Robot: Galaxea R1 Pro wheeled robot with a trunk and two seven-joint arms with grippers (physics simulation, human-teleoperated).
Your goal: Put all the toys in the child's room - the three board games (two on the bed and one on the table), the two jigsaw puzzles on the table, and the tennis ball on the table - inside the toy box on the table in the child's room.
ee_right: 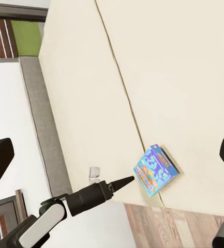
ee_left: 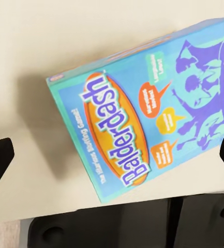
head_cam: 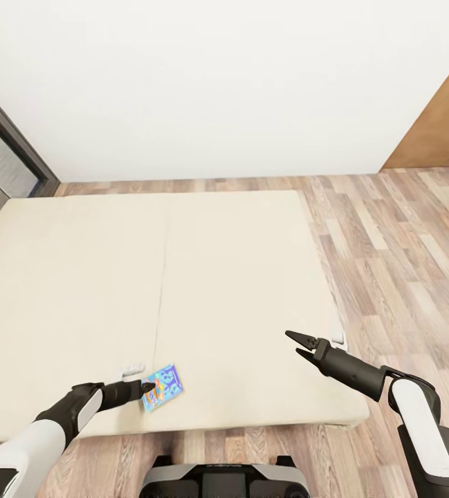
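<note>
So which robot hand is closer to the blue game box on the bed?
Left. The left gripper is right at the blue game box; the right gripper hangs open, well off to the side.

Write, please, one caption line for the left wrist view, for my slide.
Open left gripper poised over the blue Balderdash board game lying on the beige bed.

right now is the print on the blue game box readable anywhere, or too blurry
Left wrist view: the blue game box is sharp, "Balderdash" reads clearly, and it casts a soft shadow on the bed. Head view: the box's print is too small to read. Right wrist view: also illegible.
</note>
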